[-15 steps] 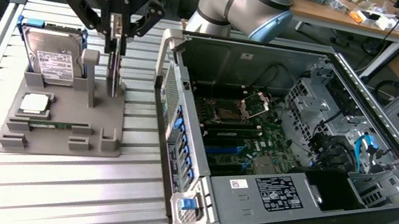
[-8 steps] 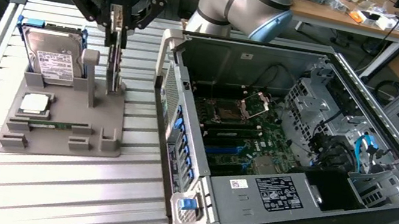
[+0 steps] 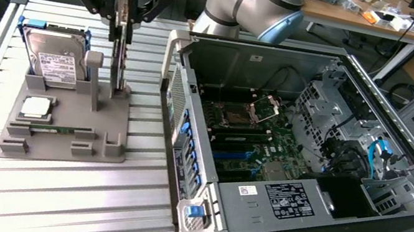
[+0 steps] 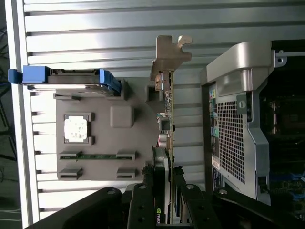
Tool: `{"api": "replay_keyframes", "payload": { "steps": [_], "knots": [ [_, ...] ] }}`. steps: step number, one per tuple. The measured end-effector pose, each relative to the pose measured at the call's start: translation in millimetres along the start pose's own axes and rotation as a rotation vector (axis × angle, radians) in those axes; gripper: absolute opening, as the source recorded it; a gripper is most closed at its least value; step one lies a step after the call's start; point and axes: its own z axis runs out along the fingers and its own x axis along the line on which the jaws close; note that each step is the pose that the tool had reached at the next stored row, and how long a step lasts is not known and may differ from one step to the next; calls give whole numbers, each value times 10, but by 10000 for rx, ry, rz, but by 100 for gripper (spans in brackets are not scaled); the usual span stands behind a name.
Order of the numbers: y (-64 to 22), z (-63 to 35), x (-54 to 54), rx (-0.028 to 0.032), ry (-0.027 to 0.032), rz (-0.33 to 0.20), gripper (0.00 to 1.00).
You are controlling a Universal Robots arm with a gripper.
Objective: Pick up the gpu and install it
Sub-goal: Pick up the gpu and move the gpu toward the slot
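**Gripper pinching the gpu at the holder**

Gripper point(image 3: 125, 19) is hanging straight down over the grey holder point(image 3: 59, 143), and its two fingers point(image 4: 145, 205) are pressing in on the top edge of the gpu point(image 3: 121, 60), one on each side. From where the outside camera is standing, the card is showing edge-on as a thin dark strip, standing upright with its lower edge down at the holder's slot. I cannot tell whether it is lifting clear of that slot or sitting in it.

Looking down from the wrist, the gripper point(image 4: 165, 183) is clamping the gpu point(image 4: 167, 119) near one end, and the card is stretching away from it to a silver bracket point(image 4: 169, 52) at the far end.

On the same holder point(image 4: 121, 148), the hard drive point(image 3: 56, 62) is standing in its blue-edged cradle just beside the card. The square chip point(image 3: 36, 106) and the green memory stick point(image 3: 61, 129) are lying flat in front of it.

The open case point(image 3: 298, 74) is lying on the slatted table point(image 3: 49, 203) at the exterior view's right, near the holder but apart from it. Its board point(image 3: 261, 144) is facing up. The arm point(image 3: 251, 3) is reaching in from behind the case.
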Motion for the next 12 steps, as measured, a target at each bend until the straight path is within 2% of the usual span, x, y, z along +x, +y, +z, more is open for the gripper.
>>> {"api": "replay_keyframes", "payload": {
  "steps": [12],
  "knots": [
    [8, -235, -6, 0, -1, 0, 27]
  ]
}}
